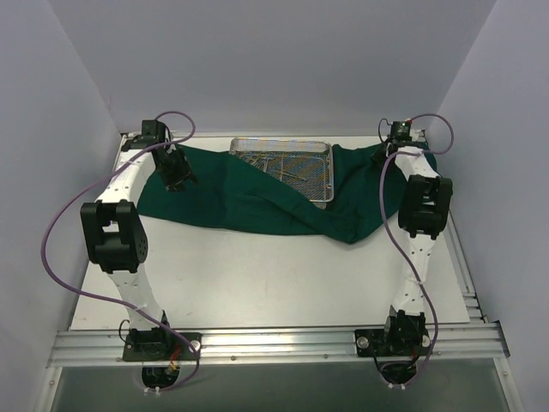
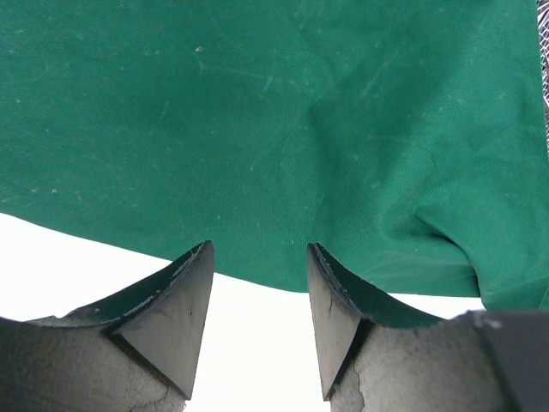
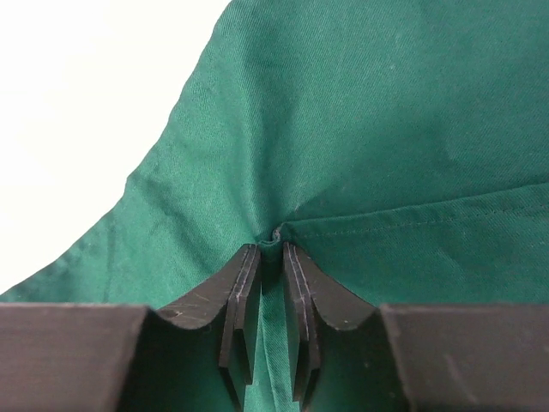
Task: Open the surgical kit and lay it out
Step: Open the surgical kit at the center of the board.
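The dark green cloth (image 1: 257,202) lies spread across the back of the table, rumpled at its front right. The silver wire-mesh tray (image 1: 287,167) sits on it at the back middle with several steel instruments (image 1: 279,163) inside. My left gripper (image 1: 177,174) hovers over the cloth's left part; in the left wrist view it (image 2: 260,257) is open and empty at the cloth's (image 2: 274,129) near edge. My right gripper (image 1: 383,157) is at the cloth's right end; in the right wrist view it (image 3: 271,251) is shut on a pinched fold of cloth (image 3: 360,129).
The bare white table (image 1: 274,283) runs in front of the cloth. Pale walls close in on the left, right and back. A metal rail (image 1: 274,343) with the arm bases lines the near edge.
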{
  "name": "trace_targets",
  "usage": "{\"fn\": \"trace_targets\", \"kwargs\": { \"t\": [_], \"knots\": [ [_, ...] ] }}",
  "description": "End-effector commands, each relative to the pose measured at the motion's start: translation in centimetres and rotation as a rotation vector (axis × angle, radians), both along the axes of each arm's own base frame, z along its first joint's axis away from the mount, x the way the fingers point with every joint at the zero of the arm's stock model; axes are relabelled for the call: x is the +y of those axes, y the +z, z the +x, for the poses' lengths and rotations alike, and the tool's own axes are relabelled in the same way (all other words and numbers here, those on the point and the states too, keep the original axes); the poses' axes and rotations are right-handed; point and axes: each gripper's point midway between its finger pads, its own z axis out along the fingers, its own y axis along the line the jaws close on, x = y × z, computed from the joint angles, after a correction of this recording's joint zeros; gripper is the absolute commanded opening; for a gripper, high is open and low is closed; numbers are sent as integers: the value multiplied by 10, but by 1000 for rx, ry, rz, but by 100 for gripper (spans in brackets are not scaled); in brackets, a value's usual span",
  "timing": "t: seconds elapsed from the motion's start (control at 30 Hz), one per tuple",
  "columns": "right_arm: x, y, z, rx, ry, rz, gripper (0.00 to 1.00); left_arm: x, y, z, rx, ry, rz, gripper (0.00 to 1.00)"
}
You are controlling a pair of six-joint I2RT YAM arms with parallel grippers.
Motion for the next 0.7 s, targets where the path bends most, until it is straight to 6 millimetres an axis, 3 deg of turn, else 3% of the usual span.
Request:
{"fn": "trace_targets", "kwargs": {
  "t": [0.0,0.67],
  "knots": [
    [-6,10,-13,13,-28,39,19,1,14,10,-62,-3,-10,56],
    [-13,13,-20,-152,-98,326,22,-2,17,4,-68,4,-27,56]
  ]
}}
